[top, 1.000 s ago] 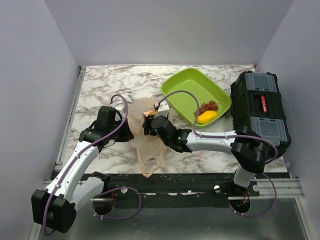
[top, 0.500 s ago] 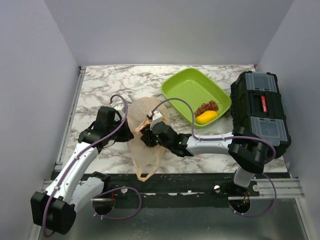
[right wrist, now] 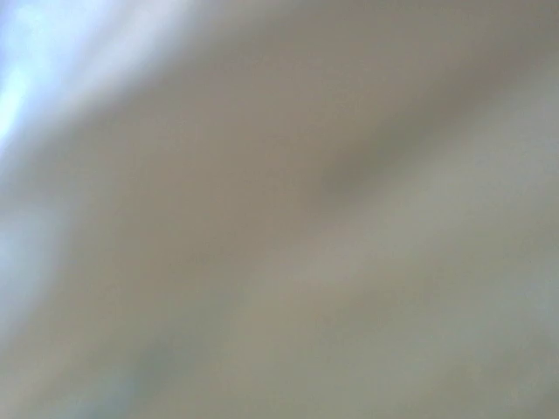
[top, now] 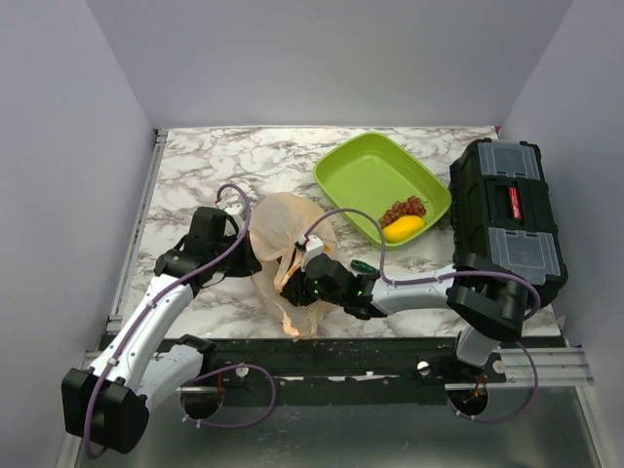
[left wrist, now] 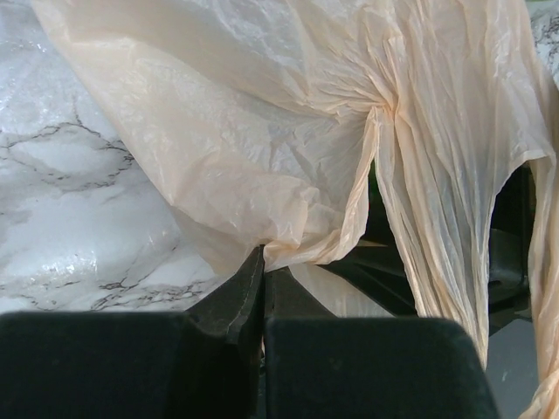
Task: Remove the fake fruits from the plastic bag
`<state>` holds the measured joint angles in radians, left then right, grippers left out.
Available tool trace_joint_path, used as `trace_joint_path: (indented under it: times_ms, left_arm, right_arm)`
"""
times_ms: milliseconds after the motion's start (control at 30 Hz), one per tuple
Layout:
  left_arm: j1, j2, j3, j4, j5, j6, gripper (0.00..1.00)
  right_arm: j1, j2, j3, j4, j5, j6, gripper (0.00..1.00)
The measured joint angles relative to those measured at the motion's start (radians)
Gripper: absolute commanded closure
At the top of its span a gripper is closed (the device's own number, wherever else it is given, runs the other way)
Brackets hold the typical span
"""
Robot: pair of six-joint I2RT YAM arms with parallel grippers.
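Note:
The peach plastic bag lies crumpled on the marble table between the arms. My left gripper is shut on a fold of its left edge; in the left wrist view the jaws pinch the plastic bag tightly. My right gripper is pushed into the bag's near end, with film draped over it. The right wrist view shows only blurred plastic, so its jaws are hidden. A yellow fake fruit and a dark red grape bunch lie in the tray. Whether fruit remains inside the bag is hidden.
The lime-green tray sits at the back right. A black toolbox stands along the right edge. A dark green fake fruit lies beside the right forearm. The table's near edge runs just below the bag.
My right gripper has moved toward the near edge and sunk into the bag, which has shifted and bunched with it. The left gripper has kept its grip in place.

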<state>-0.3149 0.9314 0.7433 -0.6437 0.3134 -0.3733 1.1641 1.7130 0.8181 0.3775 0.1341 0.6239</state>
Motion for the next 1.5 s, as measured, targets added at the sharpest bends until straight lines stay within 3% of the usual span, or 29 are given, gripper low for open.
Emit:
trace_joint_path:
  times_ms: [167,467,767,1267,1500]
  left_arm:
    - [0.0,0.011,0.0,0.002,0.013,0.0,1.0]
    - [0.0,0.011,0.0,0.019,0.046,0.004,1.0]
    - [-0.001,0.011,-0.001,0.041,0.1,0.005,1.0]
    - [-0.008,0.029,-0.005,0.052,0.127,0.006,1.0]
    - [-0.008,0.04,-0.005,0.052,0.129,0.006,1.0]
  right_arm:
    - [0.0,-0.076,0.016,-0.089,0.079,-0.013,0.5]
    - [0.0,-0.148,0.137,-0.193,0.318,-0.059,0.52]
    - [0.0,-0.081,0.163,-0.225,0.403,-0.121,0.46]
    - [0.0,0.098,0.275,-0.313,0.59,-0.258,0.2]
    - [0.0,0.158,0.281,-0.312,0.64,-0.293,0.21]
